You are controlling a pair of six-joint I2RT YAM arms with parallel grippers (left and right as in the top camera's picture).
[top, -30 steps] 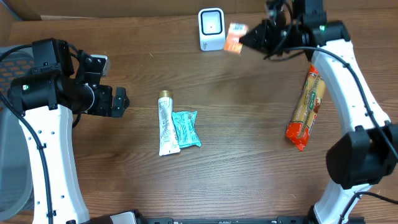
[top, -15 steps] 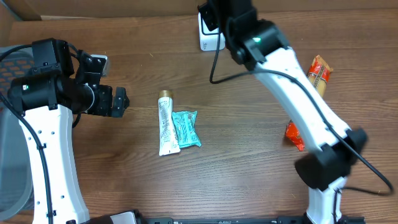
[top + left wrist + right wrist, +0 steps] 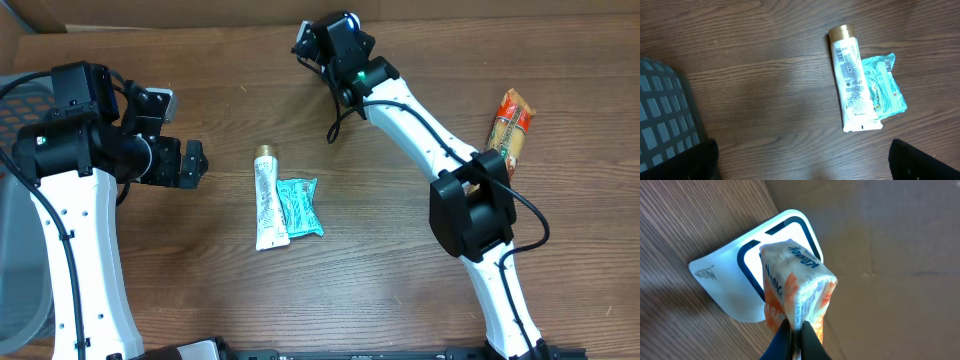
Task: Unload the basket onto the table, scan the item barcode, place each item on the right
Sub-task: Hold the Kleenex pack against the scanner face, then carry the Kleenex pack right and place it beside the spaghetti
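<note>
Surface: dark wood-grain table (image 3: 380,260), with a cardboard wall (image 3: 900,240) along its far edge.
Far left: grey basket (image 3: 660,115) at the table's edge.
Left gripper (image 3: 193,163): jaws spread wide and grasping nothing, near the basket and apart from the tube.
Centre: white tube (image 3: 852,80) with a gold cap, lying flat; a teal packet (image 3: 885,90) touches its right side.
Right gripper (image 3: 796,327): pinched tight on the edge of the orange-and-white tissue pack (image 3: 795,280).
Tissue pack: held just in front of the white scanner (image 3: 725,285), which stands by the cardboard wall.
Far right: orange snack package (image 3: 508,125) lying flat, well apart from the scanner.
</note>
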